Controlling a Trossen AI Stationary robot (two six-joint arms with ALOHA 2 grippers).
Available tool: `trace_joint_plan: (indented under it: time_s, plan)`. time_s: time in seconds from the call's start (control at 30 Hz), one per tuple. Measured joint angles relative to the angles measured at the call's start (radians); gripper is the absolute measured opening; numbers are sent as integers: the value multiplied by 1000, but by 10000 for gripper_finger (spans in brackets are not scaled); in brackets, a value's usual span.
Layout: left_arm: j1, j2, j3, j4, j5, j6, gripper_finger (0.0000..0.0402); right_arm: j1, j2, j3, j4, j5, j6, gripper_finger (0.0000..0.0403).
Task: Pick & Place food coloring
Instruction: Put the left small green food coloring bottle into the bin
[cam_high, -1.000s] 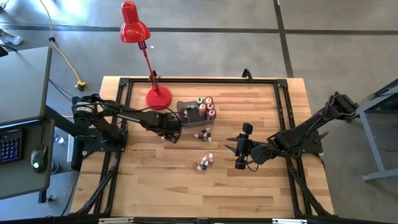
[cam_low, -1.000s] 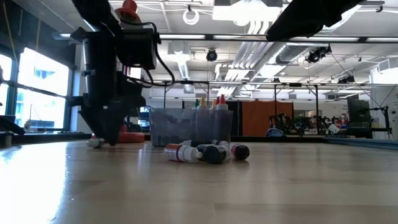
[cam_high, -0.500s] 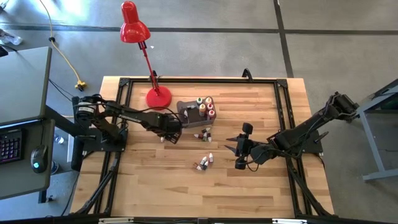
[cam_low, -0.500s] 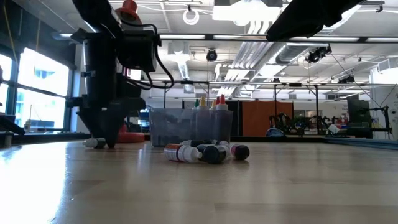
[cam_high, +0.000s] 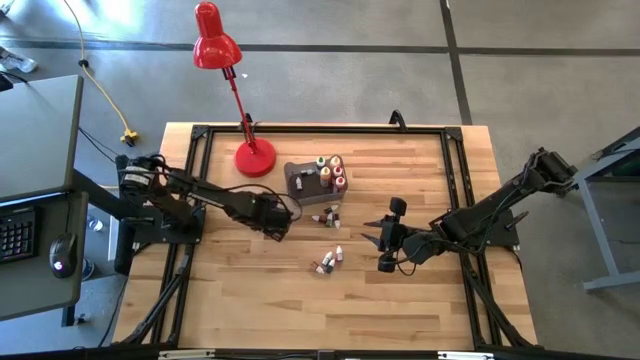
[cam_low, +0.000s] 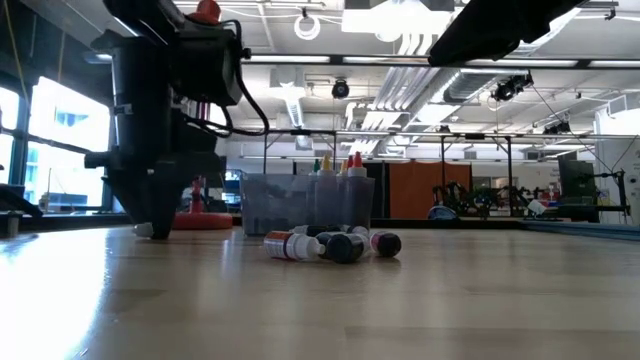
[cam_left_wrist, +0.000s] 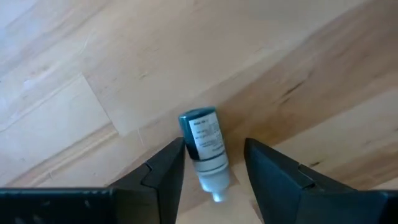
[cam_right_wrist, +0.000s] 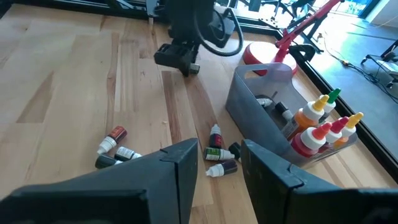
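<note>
My left gripper points down at the table left of the grey bin, open, with a tiny dark bottle of food coloring lying on the wood between its fingers, white cap toward the wrist. The bin holds several upright bottles. Loose bottles lie in front of the bin and nearer the front edge. My right gripper hangs open above the table's right half, facing those bottles, with nothing between its fingers. My left gripper comes from above with a finger on each side of the lying bottle. The bottle's side rests against the inner face of one finger; the other finger stands clear of it. The bottle lies flat on the table.
A red desk lamp stands with its base at the table's far edge, left of the bin. A black frame runs around the table top. Bare wood lies left of and in front of my left gripper.
My left gripper has moved toward the table's near edge, still pointing down and no wider or narrower. The tiny bottle at its fingertips has stayed about where it lay. The right arm has kept still.
</note>
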Motion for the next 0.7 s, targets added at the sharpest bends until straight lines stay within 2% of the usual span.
trace_joint_plan:
  time_s: [0.1,0.33,0.43,0.6,0.7]
  plan:
    - [-5,0,0,3,-6,1,150,0,0,0,0,0,0,116]
    - [-4,0,0,30,-58,38,71,0,0,0,0,0,0,116]
    - [-3,0,13,69,-79,93,49,0,0,0,0,0,0,116]
    - [-3,0,128,68,-171,193,56,0,0,0,0,0,0,116]
    - [-3,0,236,15,-264,265,67,0,0,0,0,0,0,116]
